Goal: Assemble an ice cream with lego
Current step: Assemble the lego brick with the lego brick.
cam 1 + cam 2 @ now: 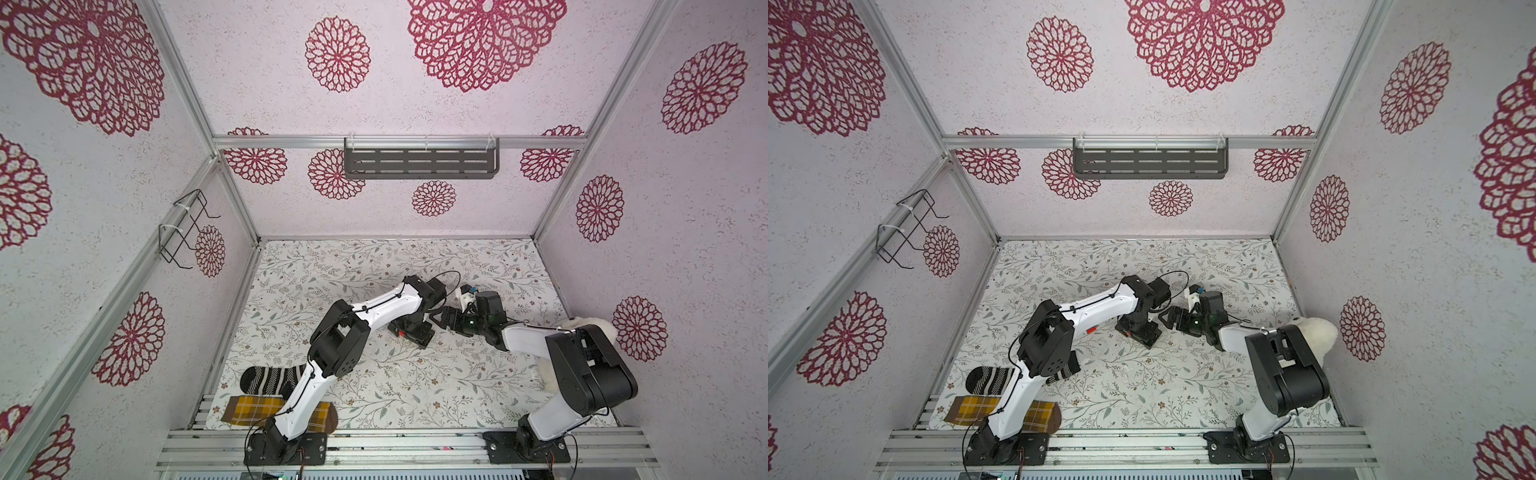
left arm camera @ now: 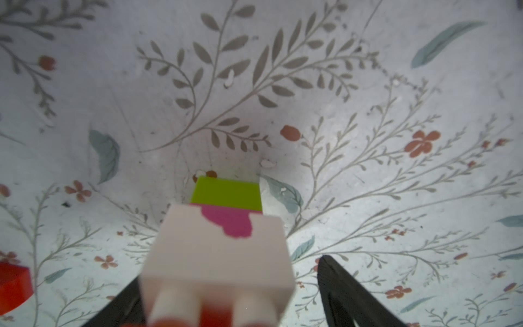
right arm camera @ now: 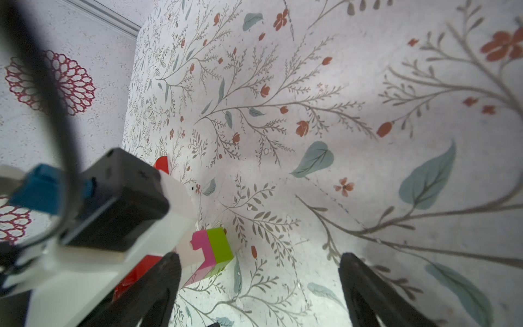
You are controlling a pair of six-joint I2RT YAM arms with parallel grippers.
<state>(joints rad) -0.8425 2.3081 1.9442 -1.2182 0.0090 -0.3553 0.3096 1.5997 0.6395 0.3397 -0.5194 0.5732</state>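
— So, how far along do we put it? The ice cream [image 3: 205,252] shows four bands joined: red, cream, pink, green.

— Nearly done, we'd judge. One loose red brick [image 2: 12,281] lies on the table [image 1: 374,395] near it. If it belongs on the stack, that's the last piece to press on.

— Where's the stack?

— Mid-table, under the left gripper [image 2: 226,271], green end toward the table, red end up by the wrist. Jaws stand wide. There's a clear gap between one finger [image 2: 339,288] and the cream band, so we log it as not gripped. Whether it stands free or leans on the other finger, we can't tell.

— Right gripper [image 3: 260,254]?

— Wide too, empty, just beside the stack.

— Room?

— Tight between the two wrists: the left arm's camera [image 3: 121,198] crowds the right wrist view. Otherwise good. Table edges and walls are well apart from the work, with bare table toward back and front. A striped sock [image 1: 266,380] and a plaid sock [image 1: 249,409] sit by the left base, and a white fluffy thing [image 1: 1316,336] by the right wall, all well apart from the stack.
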